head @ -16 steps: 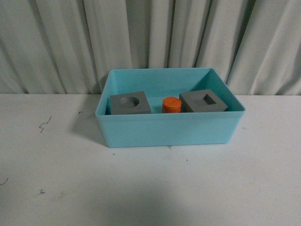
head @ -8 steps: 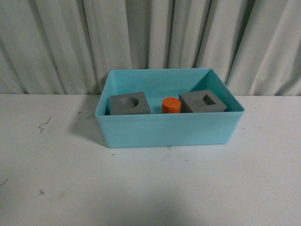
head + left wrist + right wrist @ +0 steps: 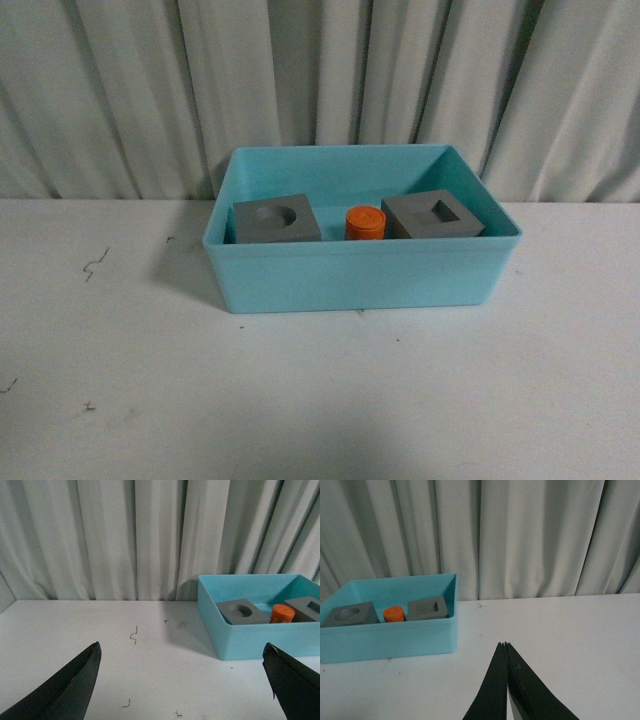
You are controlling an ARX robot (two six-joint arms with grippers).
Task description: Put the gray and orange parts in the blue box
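Observation:
The blue box (image 3: 360,275) stands on the white table near the far edge. Inside it sit a gray cube with a round recess (image 3: 276,221) on the left, an orange cylinder (image 3: 365,222) in the middle and a gray cube with a square recess (image 3: 433,215) on the right. Neither arm shows in the front view. In the left wrist view my left gripper (image 3: 182,652) is open and empty over bare table, apart from the box (image 3: 250,640). In the right wrist view my right gripper (image 3: 505,644) is shut on nothing, off to the side of the box (image 3: 390,640).
A pleated gray curtain (image 3: 320,90) hangs behind the table. Small dark scuff marks (image 3: 95,265) dot the white tabletop (image 3: 320,400) left of the box.

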